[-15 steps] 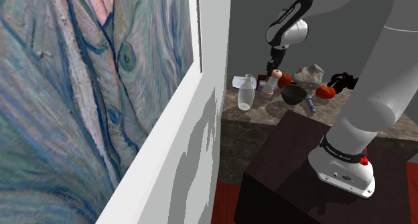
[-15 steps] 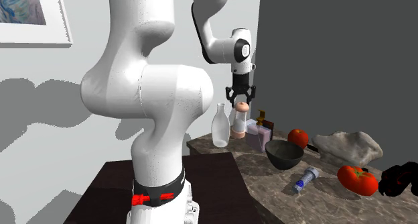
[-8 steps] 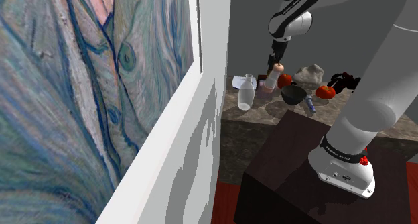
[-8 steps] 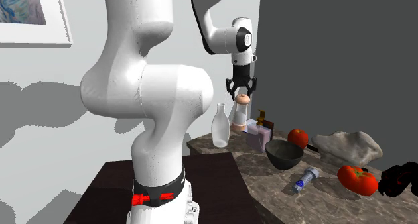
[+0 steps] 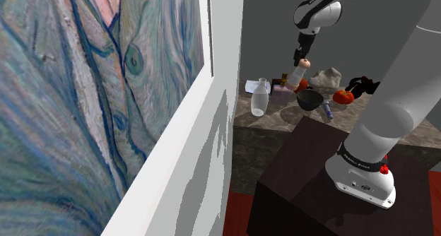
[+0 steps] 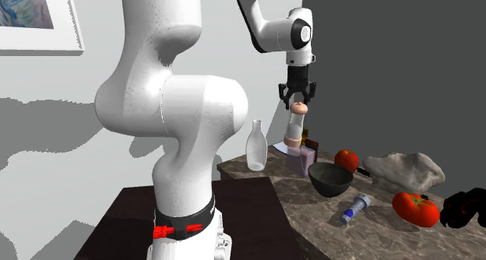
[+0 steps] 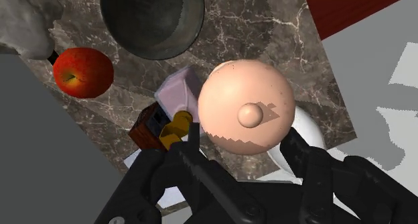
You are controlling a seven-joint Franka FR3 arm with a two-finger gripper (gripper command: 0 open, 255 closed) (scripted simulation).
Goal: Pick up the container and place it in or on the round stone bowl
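Peach-capped container [image 6: 294, 131] hangs clear of the marbled surface [image 6: 310, 216], the end effector [image 6: 298, 104] clamped on its cap. It's near the dark round bowl [image 6: 330, 179], not over it.

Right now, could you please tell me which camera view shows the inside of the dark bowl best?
The wrist view: it looks down into the dark bowl, so its rim and empty inside show. The second exterior view shows its outer wall from the side; the shoulder view shows it far off, from above.
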